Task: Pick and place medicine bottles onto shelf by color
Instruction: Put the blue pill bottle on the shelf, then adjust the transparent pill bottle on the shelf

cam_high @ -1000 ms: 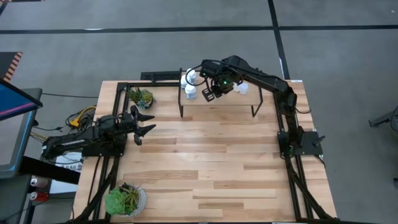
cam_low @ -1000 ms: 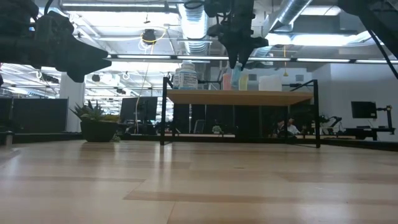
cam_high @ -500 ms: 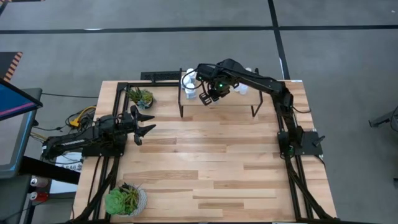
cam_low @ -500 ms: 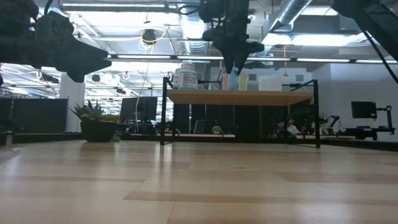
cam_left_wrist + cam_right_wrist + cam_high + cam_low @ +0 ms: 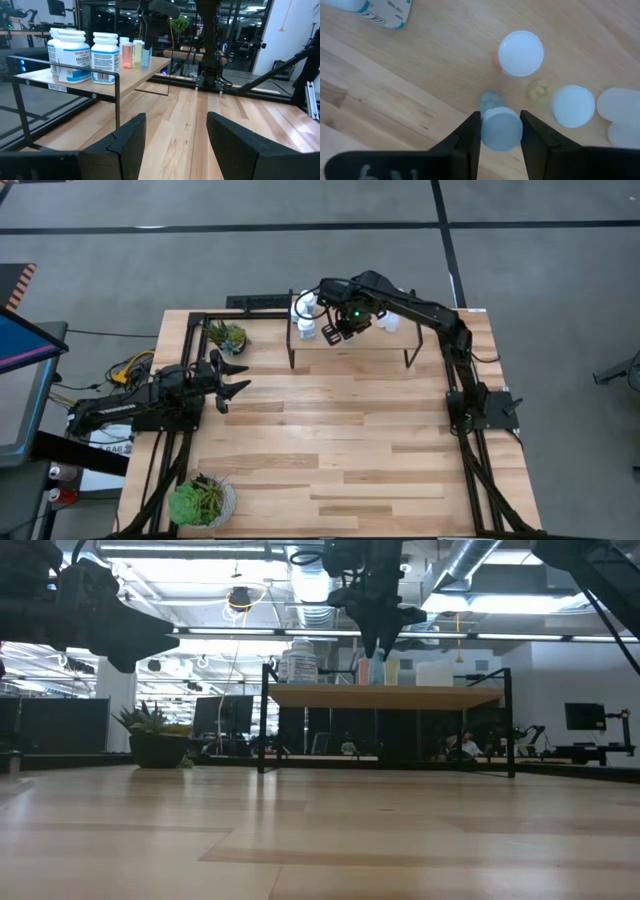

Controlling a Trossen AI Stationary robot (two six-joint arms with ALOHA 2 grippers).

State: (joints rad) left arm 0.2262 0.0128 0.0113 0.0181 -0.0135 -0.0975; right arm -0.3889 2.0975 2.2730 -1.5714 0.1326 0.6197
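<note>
Right, the big plank table (image 5: 330, 450) fills the floor of the scene, with a dark arm along each side. At its far end stands the little wooden shelf (image 5: 350, 341) on thin black legs, and that's where the action is. Over on the left edge the left arm is held up, its left gripper (image 5: 232, 378) clear of the shelf and well apart from it, fingers spread with nothing between them. Two potted plants share that side, one plant (image 5: 225, 335) near the shelf's left end, another plant (image 5: 200, 501) at the near corner.

Now up to the shelf: the right arm reaches across it, and the right gripper (image 5: 500, 125) hangs point-down above the board. Between its fingers (image 5: 470, 132) sits a small pale-blue bottle (image 5: 501, 130), white cap showing, pinched on both sides. Whether its base touches the wood I can't quite tell from here.

At the shelf's left end stand the larger white bottles (image 5: 75, 52), labels facing out, bunched together. Just beside the gripped one stands a reddish bottle (image 5: 520, 54), and a little further along another white-capped small bottle (image 5: 572, 106), upright, near but apart.
</note>
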